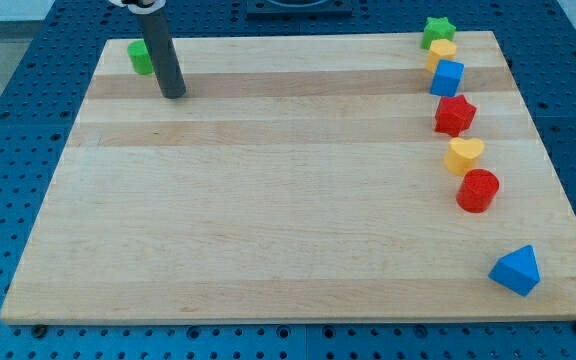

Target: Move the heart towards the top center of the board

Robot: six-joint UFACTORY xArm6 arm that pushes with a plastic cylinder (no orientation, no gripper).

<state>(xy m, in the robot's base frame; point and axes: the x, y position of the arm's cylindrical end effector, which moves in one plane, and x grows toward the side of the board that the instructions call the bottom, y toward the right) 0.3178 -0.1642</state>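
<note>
My tip [174, 94] rested on the table [268, 220] at the view's top left, just right of a green block [139, 57]; this tool was a plain rod with nothing to spread or pinch. The yellow heart [463, 155] sat far off at the view's right, between the red star [455, 115] and red cylinder [478, 190].

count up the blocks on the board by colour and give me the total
Green: 2, the green star and the green block by my tip
Yellow: 2, the yellow block and the yellow heart
Blue: 2, the blue cube and the blue triangle
Red: 2, the red star and the red cylinder
Total: 8
</note>
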